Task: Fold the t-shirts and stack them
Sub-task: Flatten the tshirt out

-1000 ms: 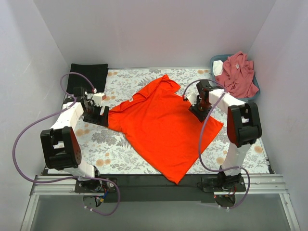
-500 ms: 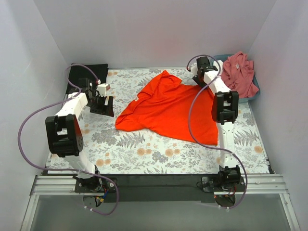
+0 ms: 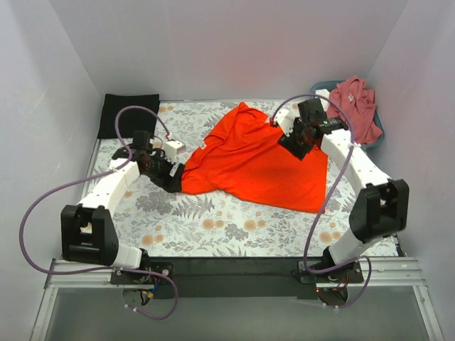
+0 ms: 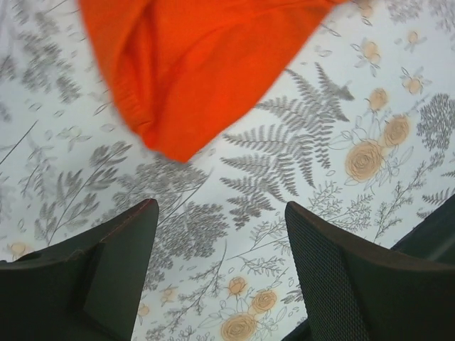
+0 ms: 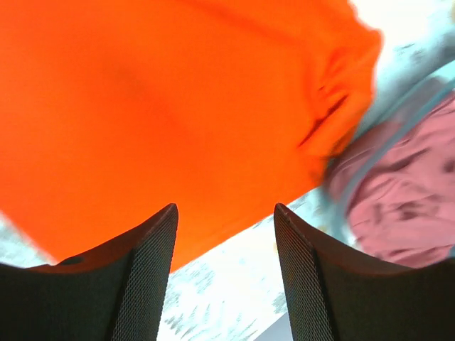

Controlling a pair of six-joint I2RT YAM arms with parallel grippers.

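Observation:
The orange-red t-shirt (image 3: 256, 160) lies partly folded across the middle of the floral table covering. My left gripper (image 3: 169, 179) is open and empty just left of the shirt's left tip; the tip (image 4: 185, 71) shows ahead of my fingers (image 4: 114, 263). My right gripper (image 3: 293, 144) is open and empty above the shirt's upper right part (image 5: 163, 106). The dusty-pink t-shirt (image 3: 353, 108) lies heaped in the blue-grey basket (image 3: 375, 142) at the back right and shows in the right wrist view (image 5: 405, 206). The black folded t-shirt (image 3: 128, 114) lies at the back left corner.
White walls close in the table on three sides. The floral table covering (image 3: 234, 227) is bare in front of the orange-red shirt. Purple cables loop from both arms over the table.
The orange-red shirt's near half was folded back a second ago. Since then the right gripper has risen over the shirt, and the left gripper has moved to its left tip.

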